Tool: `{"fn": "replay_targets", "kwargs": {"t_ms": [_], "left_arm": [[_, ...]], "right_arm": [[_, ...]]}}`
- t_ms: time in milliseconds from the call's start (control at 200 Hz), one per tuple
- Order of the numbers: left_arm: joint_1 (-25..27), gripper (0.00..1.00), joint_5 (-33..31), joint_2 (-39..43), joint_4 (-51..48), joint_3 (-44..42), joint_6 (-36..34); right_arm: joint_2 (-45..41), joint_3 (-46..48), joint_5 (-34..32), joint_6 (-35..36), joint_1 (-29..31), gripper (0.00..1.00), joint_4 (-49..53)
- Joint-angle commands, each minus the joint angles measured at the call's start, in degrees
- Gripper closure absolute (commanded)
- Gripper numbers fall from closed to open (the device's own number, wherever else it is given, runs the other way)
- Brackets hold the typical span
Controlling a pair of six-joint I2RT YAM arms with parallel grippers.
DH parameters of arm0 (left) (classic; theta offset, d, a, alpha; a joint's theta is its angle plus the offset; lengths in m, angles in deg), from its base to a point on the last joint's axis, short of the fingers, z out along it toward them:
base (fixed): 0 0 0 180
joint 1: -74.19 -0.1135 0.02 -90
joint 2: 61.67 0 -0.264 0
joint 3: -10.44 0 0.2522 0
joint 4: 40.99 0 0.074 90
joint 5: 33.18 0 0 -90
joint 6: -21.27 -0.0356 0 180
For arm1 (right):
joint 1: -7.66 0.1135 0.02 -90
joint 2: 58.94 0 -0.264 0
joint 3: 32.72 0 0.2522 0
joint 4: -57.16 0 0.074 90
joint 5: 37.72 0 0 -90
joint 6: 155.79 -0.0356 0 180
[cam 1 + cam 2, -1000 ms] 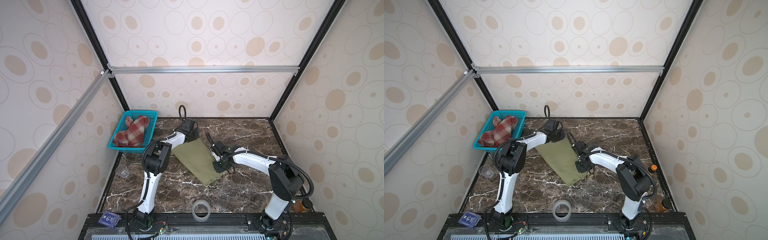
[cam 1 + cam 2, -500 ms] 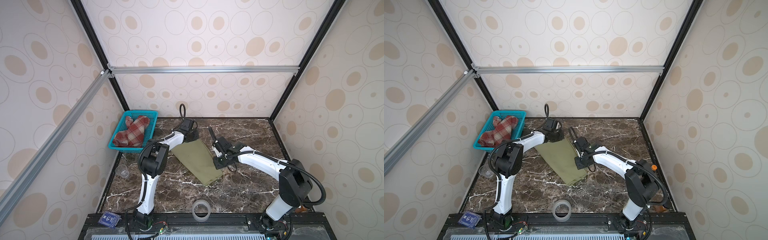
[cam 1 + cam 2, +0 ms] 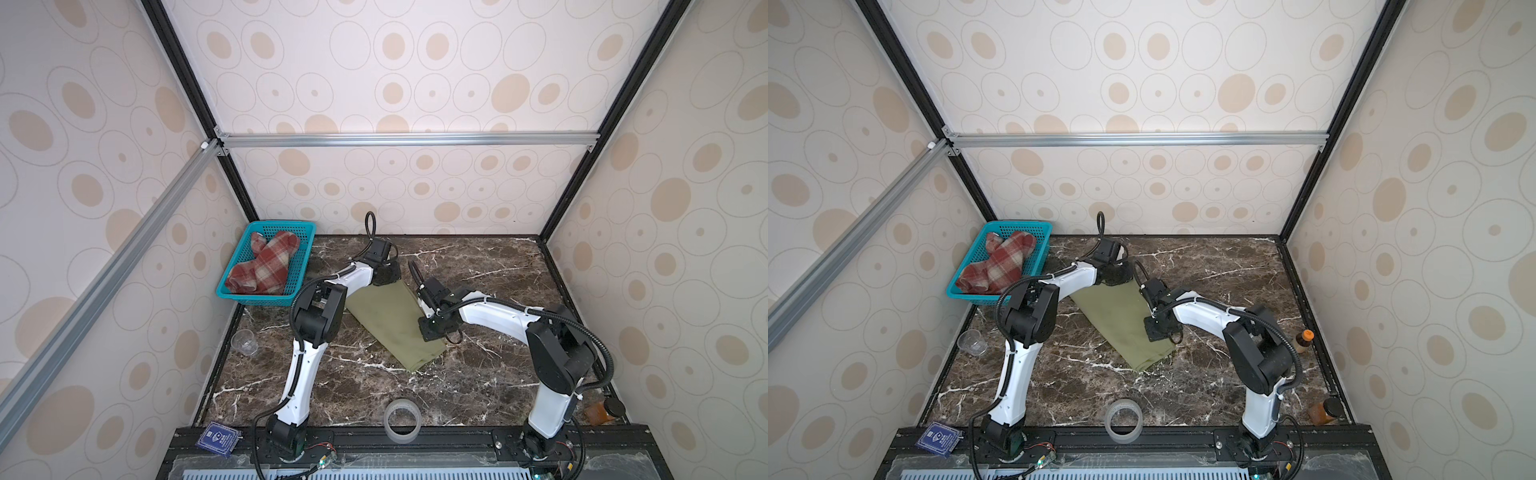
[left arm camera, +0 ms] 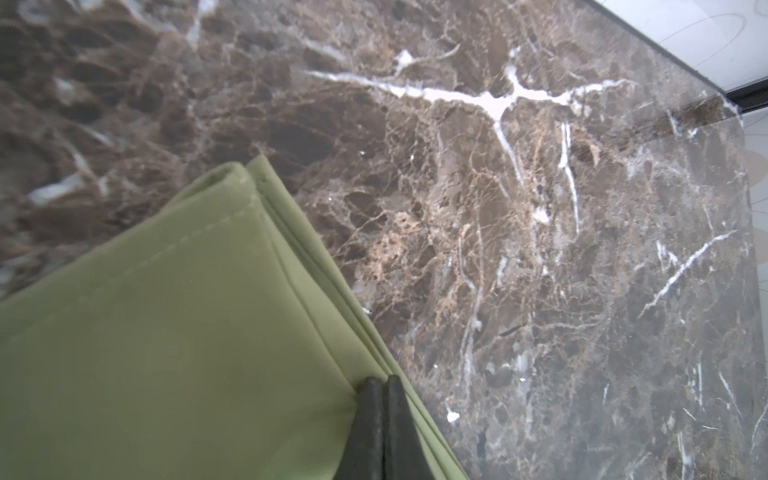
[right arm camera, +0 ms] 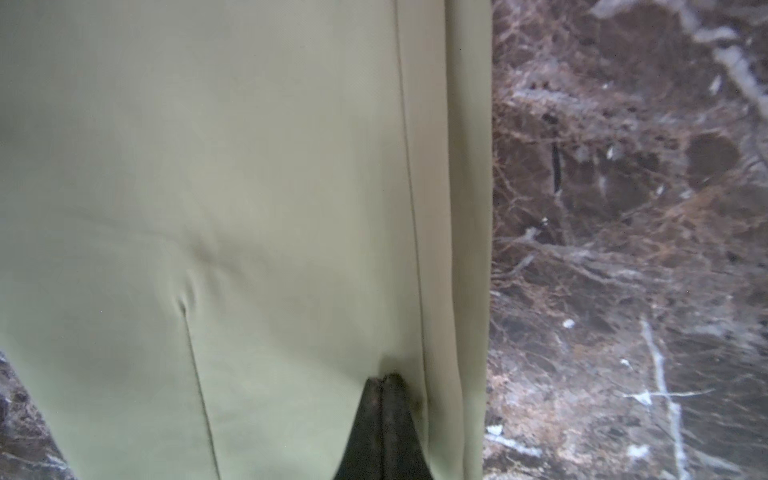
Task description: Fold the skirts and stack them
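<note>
While the green skirt [image 3: 395, 328] lies folded in a slanting strip at the middle of the table [image 3: 498, 374] in both top views, we see the left gripper [image 4: 381, 386] shut tight, pinching the skirt's edge at its upper end. The right gripper [image 5: 384, 382] is closed on the cloth just inside the lower right edge, puckering it slightly. The plaid skirt [image 3: 266, 266] sits crumpled in the blue basket [image 3: 253, 297] at the left of the frame, close beside the left arm.
</note>
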Motion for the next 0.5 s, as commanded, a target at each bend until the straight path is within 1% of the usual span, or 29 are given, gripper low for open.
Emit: {"fn": "replay_targets", "kwargs": {"t_ms": [0, 305, 495], "left_arm": [[-0.7, 1.0, 1.2, -1.3, -0.3, 2.8, -0.4], [-1.7, 1.0, 1.8, -2.2, 2.3, 2.9, -0.1], [-2.1, 1.0, 1.7, -0.9, 4.6, 2.0, -1.3]], "right_arm": [[1.6, -1.5, -1.7, -1.1, -0.7, 1.0, 0.3], [3.3, -1.9, -1.9, -1.9, -2.0, 1.0, 0.5], [4.0, -1.9, -1.7, -1.3, -3.0, 1.0, 0.1]]}}
